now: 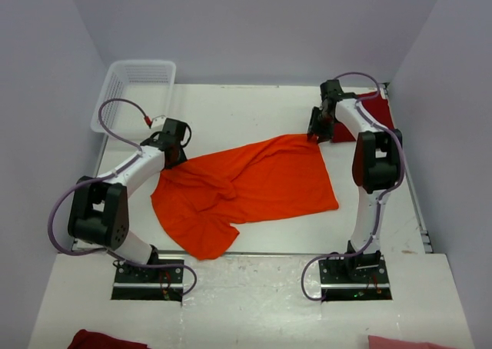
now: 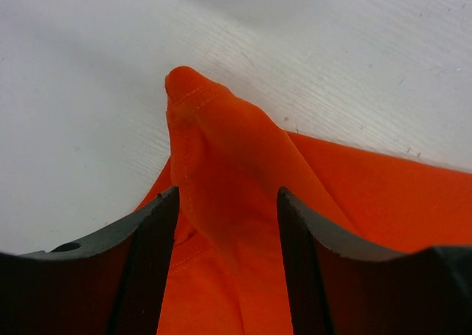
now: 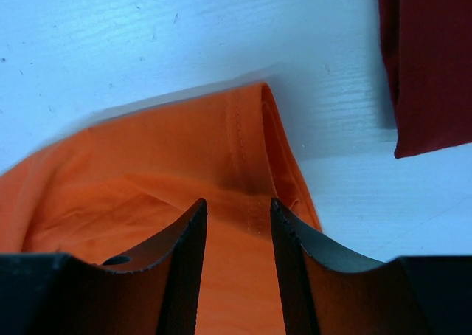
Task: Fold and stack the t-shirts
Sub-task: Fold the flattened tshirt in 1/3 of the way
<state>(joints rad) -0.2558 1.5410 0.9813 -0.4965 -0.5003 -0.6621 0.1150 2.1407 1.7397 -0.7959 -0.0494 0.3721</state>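
Orange t-shirt [image 1: 254, 184]: it lies opened out but rumpled on the surface [image 1: 231, 111], between the two arms. Deep creases run through its left half.
Dark red t-shirt [image 3: 428, 62]: I see it folded at the far right corner, near the orange hem but apart from it.
Left fingers [image 2: 147, 261]: they stand wide at the shirt's far left corner, with a raised ridge of orange cloth filling the gap. I cannot tell whether they are pinching it or only straddling it.
Right fingers [image 3: 181, 276]: they are narrower and sit over the stitched hem at the far right corner. Cloth shows between them, but I cannot tell whether it is gripped.
Step, as I judge it: taking both far corners, ready to carry that edge over for a fold.
Risk, uneven hold: if one side bites and the other does not, a lift would drag the shirt askew and bunch it further.
Risk, thick ridge: the left bundle may be several layers. A loose pinch could let it slide out partway.
Risk, creases: folding now would trap the wrinkles on the left.
Risk, neighbour: a rightward drift of the right arm could snag or shove the dark red shirt.
Basket [image 1: 115, 95]: it is at the far left, close beside the left gripper, but I expect no trouble from it.
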